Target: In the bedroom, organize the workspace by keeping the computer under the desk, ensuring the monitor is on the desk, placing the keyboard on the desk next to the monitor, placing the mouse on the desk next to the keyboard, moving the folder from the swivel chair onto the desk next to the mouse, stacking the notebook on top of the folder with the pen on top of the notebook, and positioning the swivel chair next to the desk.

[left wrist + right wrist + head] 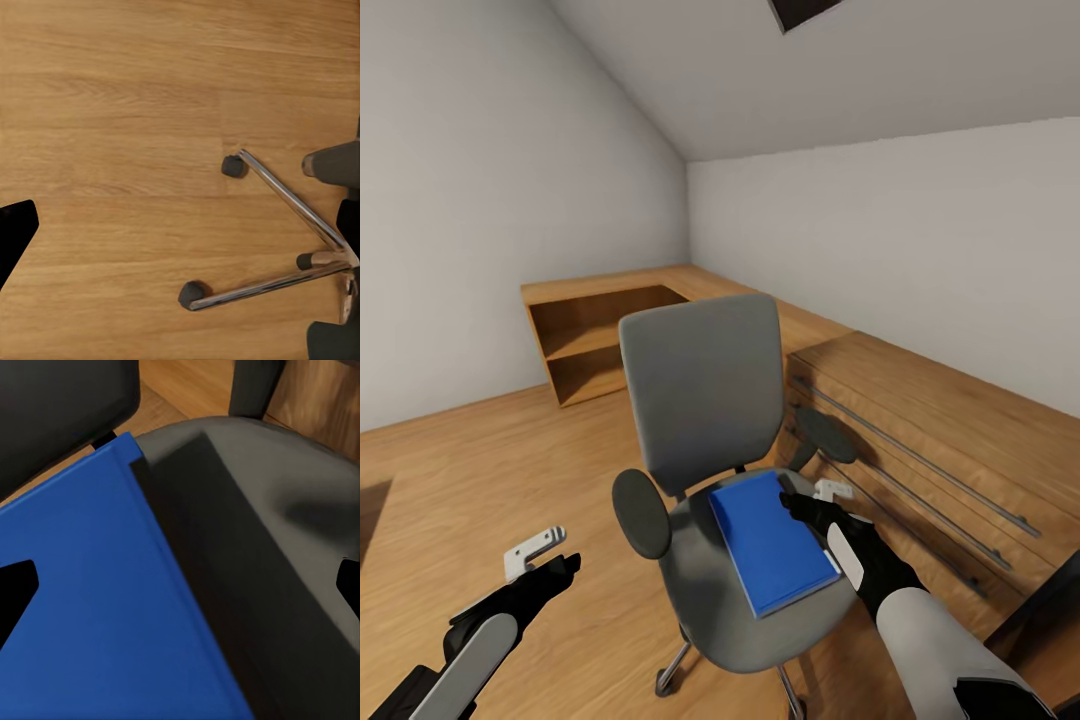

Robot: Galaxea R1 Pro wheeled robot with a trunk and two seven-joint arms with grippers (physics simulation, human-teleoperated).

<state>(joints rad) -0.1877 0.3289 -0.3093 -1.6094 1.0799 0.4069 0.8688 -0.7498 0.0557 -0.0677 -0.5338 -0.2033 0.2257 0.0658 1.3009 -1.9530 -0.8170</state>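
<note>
A grey swivel chair (705, 400) stands in the middle of the wooden floor, facing me. On its seat lies the blue folder (770, 545), flat. My right gripper (810, 497) hovers just above the folder's far right corner, over the seat (255, 547). It is open, with the folder (90, 607) and the seat between its wide-spread fingertips (15, 592). My left gripper (543, 553) hangs open over bare floor to the left of the chair. Its camera looks down on the chair's chrome legs (292, 202) and casters (193, 294).
A low wooden shelf unit (600, 340) stands against the far wall. A wooden drawer chest (950, 440) with long metal handles runs along the right wall, close to the chair's right armrest (827, 435). Open floor (480, 470) lies to the left.
</note>
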